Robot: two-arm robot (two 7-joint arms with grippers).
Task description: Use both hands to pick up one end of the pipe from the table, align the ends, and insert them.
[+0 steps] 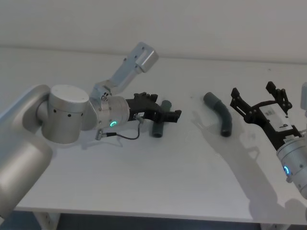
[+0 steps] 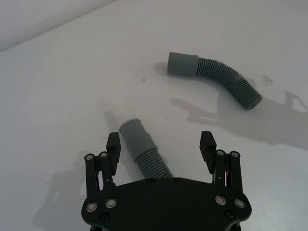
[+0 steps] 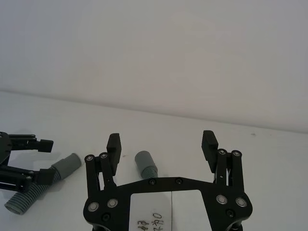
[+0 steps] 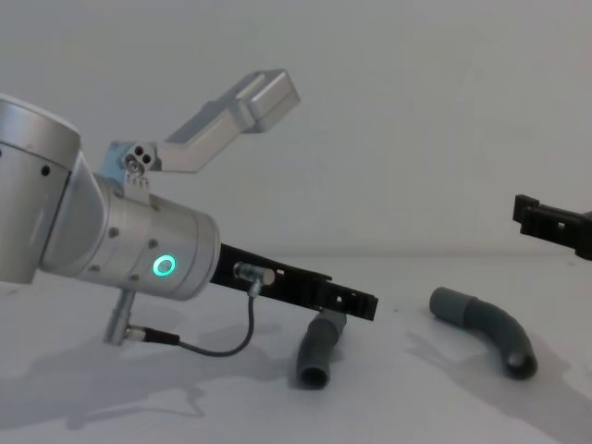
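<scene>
short dark grey ribbed plastic pipe piece (image 1: 157, 128): lies on the plain white table (image 1: 144, 182), between the spread fingers of the black two-fingered left gripper (image 1: 168, 115). longer curved dark grey elbow piece (image 1: 220, 115): lies well apart to the right. black right gripper (image 1: 252, 88): fingers wide apart, empty, beside the elbow.

Soft, even light (faint shadows)

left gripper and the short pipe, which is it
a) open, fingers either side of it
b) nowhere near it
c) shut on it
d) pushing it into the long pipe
a: the left gripper is open, with its fingers on either side of the short pipe.
</scene>
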